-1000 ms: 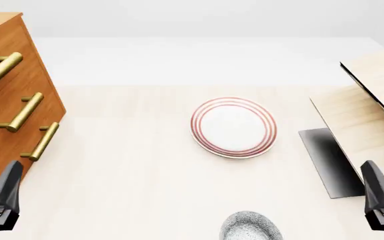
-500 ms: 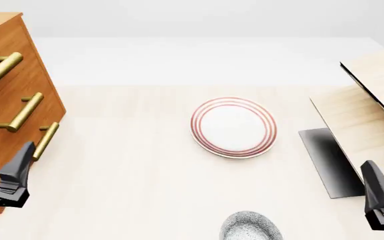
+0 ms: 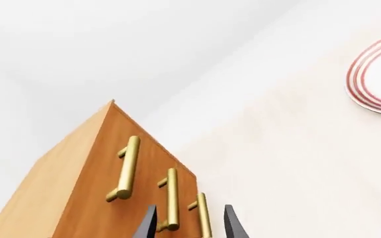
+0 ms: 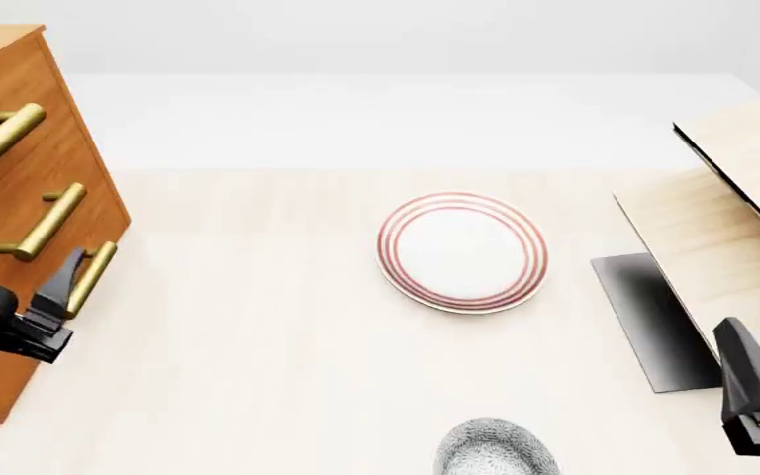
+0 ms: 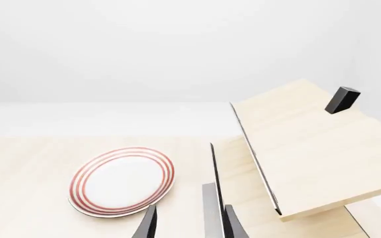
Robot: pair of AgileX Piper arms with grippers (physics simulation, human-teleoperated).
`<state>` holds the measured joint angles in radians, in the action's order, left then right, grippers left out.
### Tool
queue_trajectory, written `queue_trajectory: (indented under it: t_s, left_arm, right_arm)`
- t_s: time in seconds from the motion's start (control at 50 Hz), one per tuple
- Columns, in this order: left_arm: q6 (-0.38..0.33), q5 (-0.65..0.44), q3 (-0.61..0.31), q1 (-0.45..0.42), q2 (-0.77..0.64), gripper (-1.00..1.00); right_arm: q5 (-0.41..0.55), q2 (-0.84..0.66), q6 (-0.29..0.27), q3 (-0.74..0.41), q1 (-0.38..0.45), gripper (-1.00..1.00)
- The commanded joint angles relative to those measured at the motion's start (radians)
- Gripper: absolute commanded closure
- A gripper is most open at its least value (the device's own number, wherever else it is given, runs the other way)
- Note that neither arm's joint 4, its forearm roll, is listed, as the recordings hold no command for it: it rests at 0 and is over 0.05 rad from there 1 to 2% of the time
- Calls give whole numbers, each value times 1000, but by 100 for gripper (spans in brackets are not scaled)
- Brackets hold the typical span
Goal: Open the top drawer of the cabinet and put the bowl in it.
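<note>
- Front view alone is showing the bowl [image 4: 494, 447], near edge.
- Left gripper [image 4: 13, 265], fingers apart, is facing the cabinet [image 4: 17, 213].
- Right gripper [image 5: 189, 221], fingers apart, is hovering over the table [image 4: 274, 327].

Matte black left gripper [image 4: 11, 259], dark grey right gripper [image 4: 756, 391], tapered wedge-shaped fingers [image 3: 149, 224]

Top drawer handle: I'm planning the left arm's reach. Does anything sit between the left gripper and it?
Nothing visible does. The left gripper, open, hovers by the cabinet's lowest handle; the top drawer's handle is uncovered.
</note>
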<state>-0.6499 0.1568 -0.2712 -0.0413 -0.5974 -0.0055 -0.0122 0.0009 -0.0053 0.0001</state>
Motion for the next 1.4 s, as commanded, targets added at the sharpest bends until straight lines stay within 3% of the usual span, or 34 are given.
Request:
queue_trajectory:
  t_s: [0.02,0.24,0.56,0.66,0.72,0.8,0.92,1.4]
  left_arm:
    - [-191,-24,-46,25,-46,-100]
    - [-379,14,-39,79,-34,-100]
    - [-520,124,-29,107,-75,-100]
    - [-606,236,18,127,-118,-100]
    - [-604,243,3,120,-122,-100]
    - [-679,357,47,136,-167,-100]
    - [-730,443,40,143,-229,-100]
    - [-763,649,15,201,-469,-100]
  right_arm:
    - [1,2,0,1,0,-100]
    - [1,2,0,1,0,-100]
    - [1,2,0,1,0,-100]
    - [1,2,0,1,0,-100]
    - [1,2,-1,1,0,-100]
    - [1,2,0,1,0,-100]
    - [1,2,0,1,0,-100]
    - [1,2,0,1,0,-100]
